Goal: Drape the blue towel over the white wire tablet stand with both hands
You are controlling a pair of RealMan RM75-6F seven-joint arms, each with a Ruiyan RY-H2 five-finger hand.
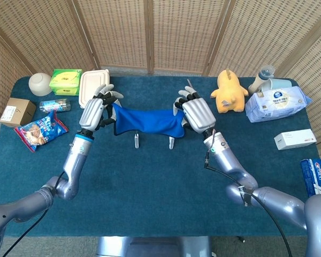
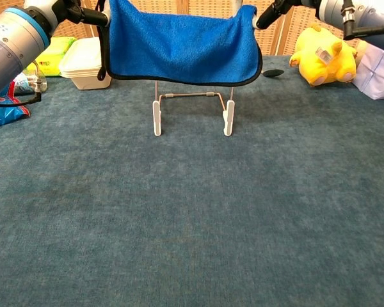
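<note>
Left hand (image 1: 94, 111) and right hand (image 1: 197, 114) pinch the blue towel (image 1: 147, 121) taut over the stand (image 2: 193, 114) (uneven release could slide it off).

Blue towel (image 2: 182, 45) stretched above wire stand (image 2: 192, 110).

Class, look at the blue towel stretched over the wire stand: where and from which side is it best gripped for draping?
Grip the blue towel at its two top corners, one hand at each end, coming from the sides. The left hand and right hand hold it so; it hangs spread flat, its hem in front of the stand.
</note>
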